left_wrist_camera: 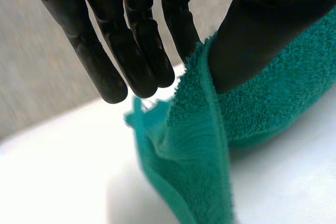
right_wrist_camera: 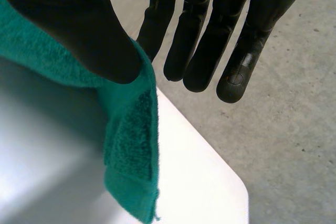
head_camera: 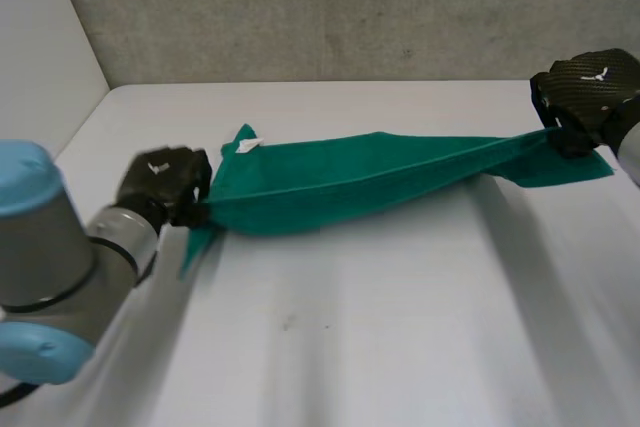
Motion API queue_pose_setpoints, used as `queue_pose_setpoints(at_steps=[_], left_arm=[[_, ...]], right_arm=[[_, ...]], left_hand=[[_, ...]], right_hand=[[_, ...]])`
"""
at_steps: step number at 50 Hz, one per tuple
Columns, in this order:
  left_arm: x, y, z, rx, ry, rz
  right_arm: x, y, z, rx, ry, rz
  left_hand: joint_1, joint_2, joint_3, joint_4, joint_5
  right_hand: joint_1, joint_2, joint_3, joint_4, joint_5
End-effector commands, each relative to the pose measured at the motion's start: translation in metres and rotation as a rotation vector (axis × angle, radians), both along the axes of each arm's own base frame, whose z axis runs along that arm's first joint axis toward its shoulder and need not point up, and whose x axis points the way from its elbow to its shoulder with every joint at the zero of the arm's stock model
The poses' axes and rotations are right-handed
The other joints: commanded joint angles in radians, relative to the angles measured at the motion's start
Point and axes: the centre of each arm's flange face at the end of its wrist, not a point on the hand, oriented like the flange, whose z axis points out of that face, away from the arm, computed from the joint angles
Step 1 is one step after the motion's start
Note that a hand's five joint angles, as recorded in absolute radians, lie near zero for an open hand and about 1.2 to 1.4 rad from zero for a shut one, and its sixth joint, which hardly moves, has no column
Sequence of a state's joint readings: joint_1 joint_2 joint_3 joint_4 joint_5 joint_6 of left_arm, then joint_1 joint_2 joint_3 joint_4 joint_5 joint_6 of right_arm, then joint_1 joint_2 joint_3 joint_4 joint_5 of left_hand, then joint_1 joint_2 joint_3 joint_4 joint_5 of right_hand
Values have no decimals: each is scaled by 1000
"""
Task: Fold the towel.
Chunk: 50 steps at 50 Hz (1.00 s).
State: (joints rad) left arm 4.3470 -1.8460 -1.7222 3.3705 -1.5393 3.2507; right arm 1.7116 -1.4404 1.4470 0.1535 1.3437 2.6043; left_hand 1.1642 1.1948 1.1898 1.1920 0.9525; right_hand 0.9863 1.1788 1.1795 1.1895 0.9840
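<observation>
1. Above the worktop [head_camera: 400, 337], you had the towel [head_camera: 370, 182] stretched taut, its long axis running from 9 o'clock to 3 o'clock between the two hands.
2. Your left hand [head_camera: 165, 182] pinched the 9 o'clock end between thumb and straight fingers [left_wrist_camera: 131, 51]. Your right hand [head_camera: 590, 87] pinched the 3 o'clock end likewise.
3. Neither hand was nearer; each held its own end.
4. The thumbs hid the pinch points, and you could not tell whether the sagging middle touched the worktop.

white table [head_camera: 400, 327], grey concrete wall [head_camera: 350, 7] behind
</observation>
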Motion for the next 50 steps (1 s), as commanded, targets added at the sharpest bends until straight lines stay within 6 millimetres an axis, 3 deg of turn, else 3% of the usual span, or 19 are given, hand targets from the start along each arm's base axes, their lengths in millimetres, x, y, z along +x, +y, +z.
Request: queue_pose_setpoints(at_steps=[1,8,11,13,16,17,20,22,23,24,26,27,29,31,32,37,39,42,50], left_arm=[[17,36,80,-234,-226,-32],[22,49,71,-200,-386,-71],[21,45,45,-117,-423,-92],[16,32,5,7,-464,-120],[16,29,-4,35,-474,-122],[10,10,-29,87,-490,-129],[3,-9,-37,76,-486,-127],[-4,-30,-31,16,-469,-111],[-7,-38,-25,-17,-458,-104],[-7,-38,-24,-18,-458,-103],[-18,-65,16,-192,-399,-66],[-20,-72,28,-246,-380,-52],[-27,-89,74,-440,-313,-7],[-28,-93,90,-509,-284,10],[-30,-96,145,-736,-192,66],[-27,-78,216,-1043,-12,122],[-25,-75,218,-1049,8,122],[-20,-72,203,-978,-3,112],[-2,-75,128,-734,-114,107]], right_arm=[[-6,30,12,85,277,55],[-7,47,-19,244,500,160],[-7,44,-32,293,505,173],[-6,37,-54,369,515,187],[-4,25,-78,429,523,192],[-2,20,-82,428,523,190],[10,2,-92,375,522,179],[16,-2,-92,351,520,173],[27,-26,-79,227,484,105],[27,-26,-79,226,484,104],[29,-33,-71,180,468,82],[37,-59,-31,-33,387,7],[39,-66,-17,-102,360,-12],[43,-83,20,-289,276,-54],[44,-88,33,-364,232,-71],[45,-81,110,-719,-5,-108],[40,-70,125,-773,-43,-109],[39,-63,120,-747,-44,-101],[37,-58,50,-482,37,-50]], left_hand=[[232,201,206,204,269],[232,201,206,204,269],[232,201,206,204,269],[232,201,206,204,269],[232,201,206,204,269],[232,201,206,204,269],[232,201,206,204,269],[232,201,206,204,269],[232,201,206,204,269],[232,201,206,204,269],[232,201,206,204,269],[232,201,206,204,269],[232,201,206,204,269],[232,201,206,204,269],[232,201,206,204,269],[232,201,206,204,269],[232,201,206,204,269],[232,201,206,204,269],[232,201,206,204,269]], right_hand=[[410,217,217,207,238],[410,217,217,207,238],[410,217,217,207,238],[410,217,217,207,238],[410,217,217,207,238],[410,217,217,207,238],[410,217,217,207,238],[410,217,217,207,238],[410,217,217,207,238],[410,217,217,207,238],[410,217,217,207,238],[410,217,217,207,238],[410,217,217,207,238],[410,217,217,207,238],[410,217,217,207,238],[410,217,217,207,238],[410,217,217,207,238],[410,217,217,207,238],[410,217,217,207,238]])
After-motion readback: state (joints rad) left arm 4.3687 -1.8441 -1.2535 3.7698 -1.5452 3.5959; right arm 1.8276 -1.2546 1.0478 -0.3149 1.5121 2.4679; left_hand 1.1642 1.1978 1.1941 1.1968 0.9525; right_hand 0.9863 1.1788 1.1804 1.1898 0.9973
